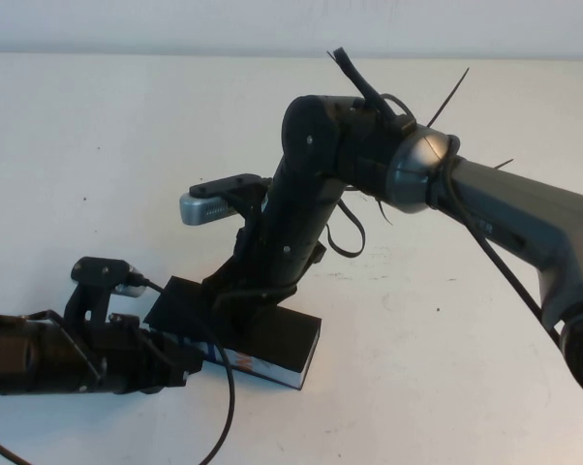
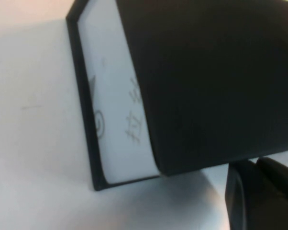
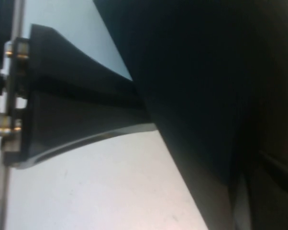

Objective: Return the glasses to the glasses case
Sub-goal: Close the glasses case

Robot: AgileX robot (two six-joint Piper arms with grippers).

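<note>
The glasses case [image 1: 290, 337] is a black box with a blue, white and orange printed strip [image 1: 264, 366] on its near side, lying on the white table at front centre. My right gripper [image 1: 239, 294] is down on top of the case near its left half, and its tip is hidden by the arm. My left gripper [image 1: 181, 362] is against the case's left end. In the left wrist view the black case [image 2: 206, 86] fills the upper right, with a white panel of printed characters [image 2: 116, 120]. The right wrist view shows a dark case surface [image 3: 206, 96], a gripper finger and the white table. The glasses are hidden.
The white table [image 1: 446, 368] stretches around the case. A black cable [image 1: 230, 387] loops from the left arm over the table's front. The right arm [image 1: 505, 213] crosses from the right edge above the table.
</note>
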